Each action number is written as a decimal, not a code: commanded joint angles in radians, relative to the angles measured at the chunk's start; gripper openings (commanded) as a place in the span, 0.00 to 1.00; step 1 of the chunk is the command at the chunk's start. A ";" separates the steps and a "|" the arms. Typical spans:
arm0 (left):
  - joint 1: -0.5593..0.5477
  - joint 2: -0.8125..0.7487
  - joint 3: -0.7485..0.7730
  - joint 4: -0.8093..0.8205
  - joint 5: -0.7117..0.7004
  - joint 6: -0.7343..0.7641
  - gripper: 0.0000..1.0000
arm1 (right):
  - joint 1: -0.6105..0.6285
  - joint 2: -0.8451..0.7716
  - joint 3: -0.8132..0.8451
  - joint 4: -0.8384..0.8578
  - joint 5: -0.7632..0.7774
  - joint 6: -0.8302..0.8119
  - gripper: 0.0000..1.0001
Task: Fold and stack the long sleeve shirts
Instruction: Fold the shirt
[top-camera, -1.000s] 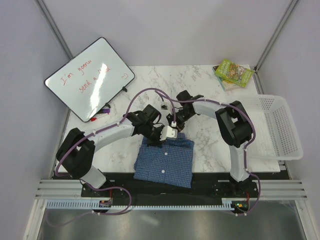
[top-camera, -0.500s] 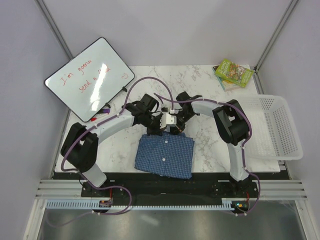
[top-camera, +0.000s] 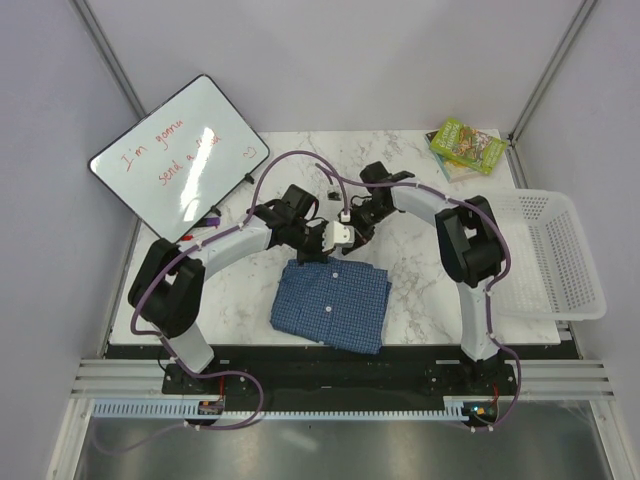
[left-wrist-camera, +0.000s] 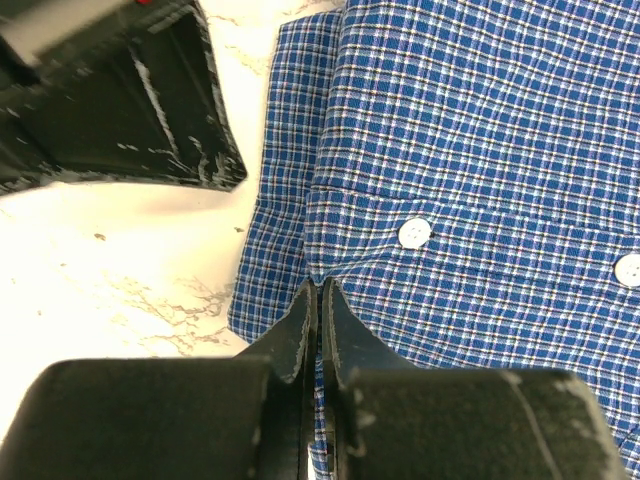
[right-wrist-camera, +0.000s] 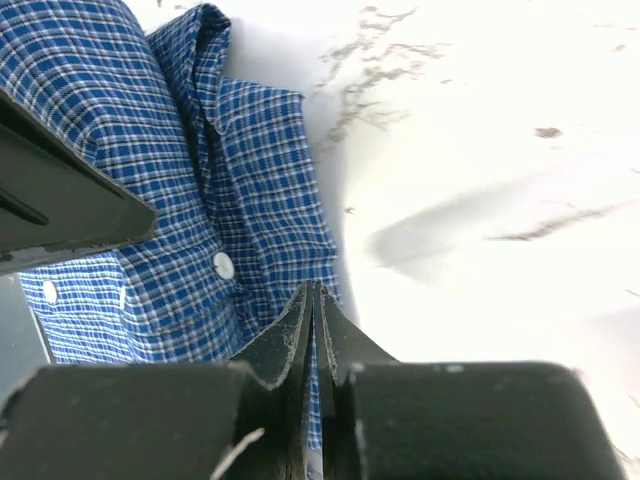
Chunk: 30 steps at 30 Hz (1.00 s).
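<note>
Long sleeve shirt (top-camera: 331, 308), one, folded, one basket (top-camera: 588, 255), one whiteboard (top-camera: 180, 155)

A whiteboard (top-camera: 180, 155) sits at left, green books (top-camera: 467, 146) and a mesh basket (top-camera: 555, 255) at right.

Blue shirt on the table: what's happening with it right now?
The shirt lies folded into a small rectangle on the marble table, close to the arms' bases. Both arms reach to its far edge. The left gripper and the right gripper are each shut, tips down at the cloth. The left has cloth pinched; whether the right does too is not clear. No second shirt is in view.
</note>
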 joint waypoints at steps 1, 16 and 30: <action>0.001 -0.033 0.018 0.052 0.027 0.045 0.02 | -0.002 0.032 0.032 -0.032 -0.006 -0.031 0.09; -0.004 -0.004 0.062 0.084 0.020 0.032 0.02 | 0.040 0.161 0.089 -0.052 -0.006 -0.050 0.06; 0.022 0.070 0.082 0.157 -0.036 -0.014 0.19 | 0.000 0.142 0.181 -0.066 0.044 -0.054 0.12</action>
